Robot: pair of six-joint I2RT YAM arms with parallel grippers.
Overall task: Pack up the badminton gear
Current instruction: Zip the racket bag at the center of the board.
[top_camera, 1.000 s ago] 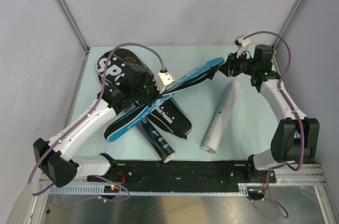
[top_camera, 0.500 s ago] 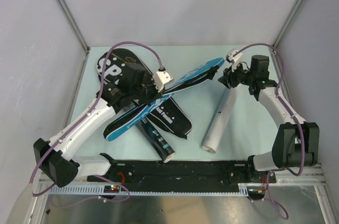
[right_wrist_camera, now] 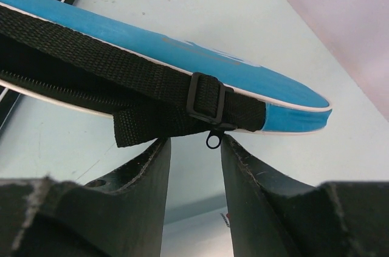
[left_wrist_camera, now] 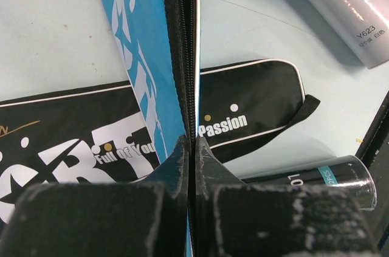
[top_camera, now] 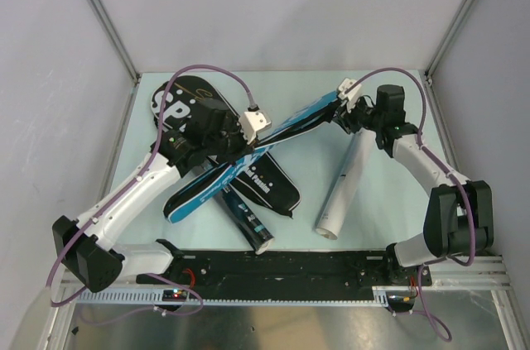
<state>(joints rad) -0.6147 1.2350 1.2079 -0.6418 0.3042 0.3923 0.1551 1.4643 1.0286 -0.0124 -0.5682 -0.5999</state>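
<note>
From above, the left claw [top_camera: 238,148] is clenched on the blue cover [top_camera: 196,193] about midway along its length. The cover's broad end runs back toward the arm bases and its narrow end reaches out to the right claw [top_camera: 339,110]. Under the left claw the black cover [top_camera: 178,102] lies flat, crossing beneath the blue one. The black tube [top_camera: 248,222] rests just nearer the bases, and the white tube [top_camera: 344,184] lies on the table [top_camera: 381,209], running from near the right claw toward the table's front edge. In the left wrist view the fingertips [left_wrist_camera: 176,157] are pinched tight on the zipper edge of the blue cover [left_wrist_camera: 143,56], which stretches straight ahead. The black cover [left_wrist_camera: 255,105] lies below and to the right, the black tube [left_wrist_camera: 328,175] is at the lower right and the white tube [left_wrist_camera: 346,8] at the upper right. In the right wrist view the right claw [right_wrist_camera: 194,147] is released, its fingers [right_wrist_camera: 146,172] apart. The small zipper pull [right_wrist_camera: 213,140] hangs between the tips, ungripped, just below the strap [right_wrist_camera: 91,50] and buckle [right_wrist_camera: 206,99] on the blue cover [right_wrist_camera: 182,47] ahead.
</note>
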